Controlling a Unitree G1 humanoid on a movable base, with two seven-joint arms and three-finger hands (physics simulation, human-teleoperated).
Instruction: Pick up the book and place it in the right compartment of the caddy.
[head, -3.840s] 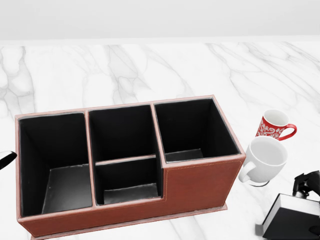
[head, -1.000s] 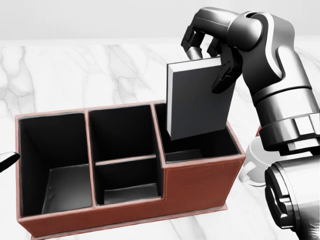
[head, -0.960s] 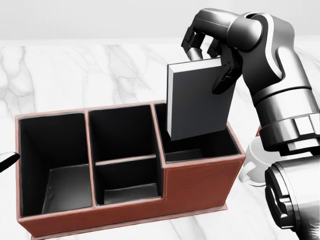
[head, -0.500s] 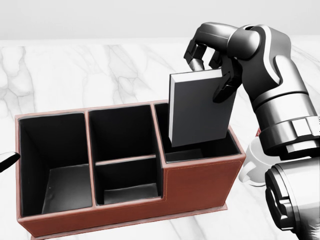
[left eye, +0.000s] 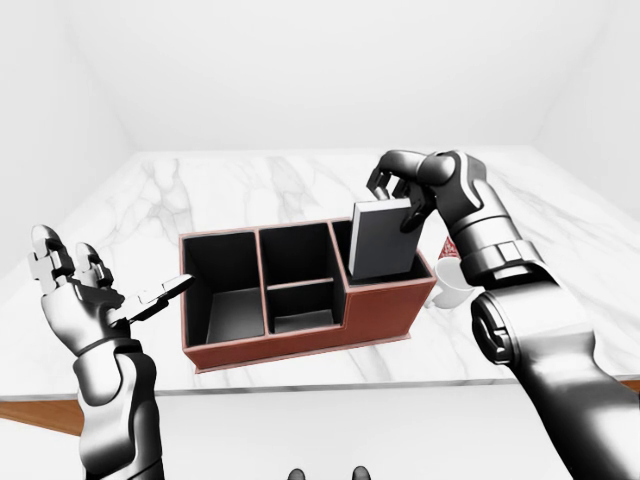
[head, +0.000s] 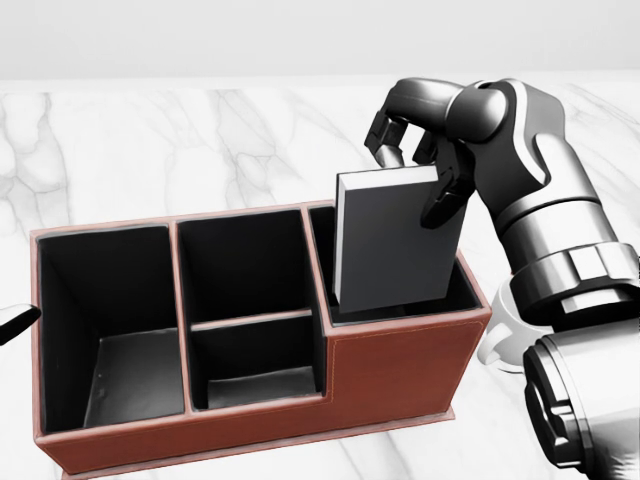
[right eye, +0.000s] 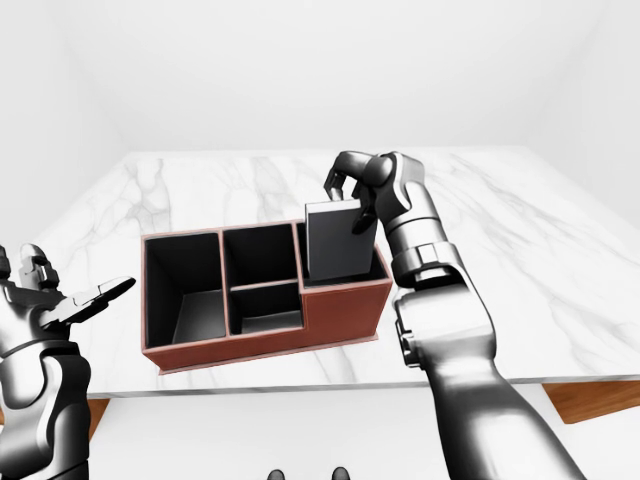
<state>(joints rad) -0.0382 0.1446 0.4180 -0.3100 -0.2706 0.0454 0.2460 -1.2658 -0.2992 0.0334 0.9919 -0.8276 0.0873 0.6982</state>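
**Book partly into the right compartment**

I am gripping the book (head: 392, 238) at its top edge with my right hand (head: 420, 150), its lower end sitting inside the caddy (head: 400, 370) at 3 o'clock. Release is remaining. My left hand (left eye: 85, 295) is hanging open.

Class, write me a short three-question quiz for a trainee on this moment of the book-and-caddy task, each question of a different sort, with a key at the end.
1. True or false: the book lies flat on the marble table.
2. Which compartment of the caddy does the book's lower end stand in? A. left B. middle C. right
3. Fill in: the book is gripped at its top edge by the robot's ______ hand, while the left hand is open beside the caddy.

Key
1. False: it is upright, slightly tilted, and held.
2. C, the right one.
3. Right.
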